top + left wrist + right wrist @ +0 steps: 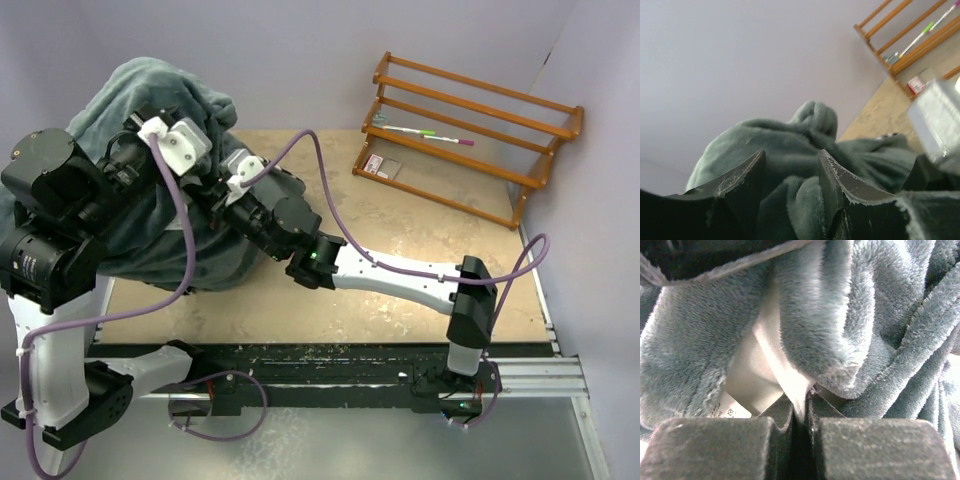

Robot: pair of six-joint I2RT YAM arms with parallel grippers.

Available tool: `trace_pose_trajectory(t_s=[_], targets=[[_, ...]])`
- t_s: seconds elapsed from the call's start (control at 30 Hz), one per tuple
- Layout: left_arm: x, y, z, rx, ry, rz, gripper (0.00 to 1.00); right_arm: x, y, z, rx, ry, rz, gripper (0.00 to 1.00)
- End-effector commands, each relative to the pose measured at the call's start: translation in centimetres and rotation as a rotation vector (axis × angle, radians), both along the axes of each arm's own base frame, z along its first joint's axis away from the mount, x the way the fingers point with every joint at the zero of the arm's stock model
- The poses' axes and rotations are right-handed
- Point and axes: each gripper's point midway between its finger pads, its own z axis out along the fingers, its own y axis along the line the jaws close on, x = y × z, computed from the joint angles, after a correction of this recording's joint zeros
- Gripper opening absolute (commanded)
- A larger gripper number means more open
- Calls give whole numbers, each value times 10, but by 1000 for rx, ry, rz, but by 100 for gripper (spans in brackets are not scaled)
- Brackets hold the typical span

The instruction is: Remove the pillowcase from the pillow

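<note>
The pillowcase (120,95) is a bunched heap at the table's left, plush grey side out. My left gripper (165,140) is raised at the heap's top. In the left wrist view it (790,172) has a fold of grey pillowcase (805,200) between its fingers (840,180). My right gripper (222,182) reaches into the heap from the right. In the right wrist view it (800,407) is shut on a pinch of the white pillow (747,380), which shows through an opening in the grey pillowcase (690,340). A white label (727,411) sits by the left finger.
A wooden rack (465,130) stands at the back right with two markers (410,130) on a shelf and a small card (383,166) at its foot. The tan table (400,230) lies bare between the rack and the heap.
</note>
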Motion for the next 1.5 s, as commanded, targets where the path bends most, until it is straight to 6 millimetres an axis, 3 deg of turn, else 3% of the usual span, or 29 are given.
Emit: trace_pose_trajectory(t_s=[0.0,0.2,0.33,0.4,0.5,0.63,0.77,1.0,1.3,1.47], targets=[[-4,16,-1,201,-54,47,51,15,-53,55,131,-33,-142,0],[-69,-10,-19,193,117,-233,71,26,-54,51,115,-4,-161,0],[-86,-24,-44,202,222,-353,79,30,-47,55,98,-7,-149,0],[-78,-24,-55,226,234,-343,80,30,-44,57,88,-16,-143,0],[-59,-18,-52,245,165,-273,79,31,-44,57,85,-14,-153,0],[-27,-3,-16,198,-46,-106,79,34,-44,54,93,-5,-164,0],[-23,4,10,165,-198,-43,80,34,-42,48,91,3,-157,0],[-13,17,40,152,-334,63,78,30,-36,42,92,15,-131,0],[25,10,-6,254,-159,74,89,11,-27,43,97,7,-100,0],[39,12,0,218,-159,119,84,-6,-19,38,88,-5,-88,0]])
